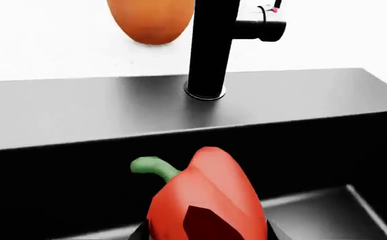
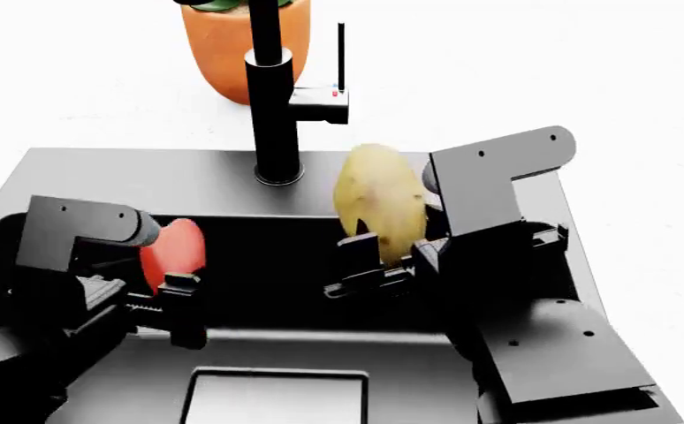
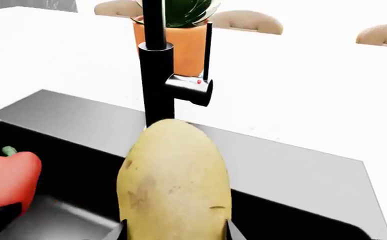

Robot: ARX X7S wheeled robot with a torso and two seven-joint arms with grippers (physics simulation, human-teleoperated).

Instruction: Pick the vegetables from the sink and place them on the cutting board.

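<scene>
My left gripper [image 2: 175, 296] is shut on the red bell pepper [image 2: 175, 252] and holds it above the left part of the black sink [image 2: 141, 177]. In the left wrist view the pepper [image 1: 210, 200] with its green stem fills the space between the jaws [image 1: 207, 234]. My right gripper [image 2: 377, 263] is shut on the yellow-brown potato [image 2: 380, 201], held upright over the sink's right part. In the right wrist view the potato [image 3: 175, 185] sits between the jaws [image 3: 173, 231]. The pale panel at the near edge is part of the sink.
The tall black faucet [image 2: 274, 97] stands on the sink's far rim between the two grippers; it also shows in the left wrist view [image 1: 210, 45] and the right wrist view [image 3: 157, 70]. An orange plant pot [image 2: 230, 53] stands behind it on the white counter.
</scene>
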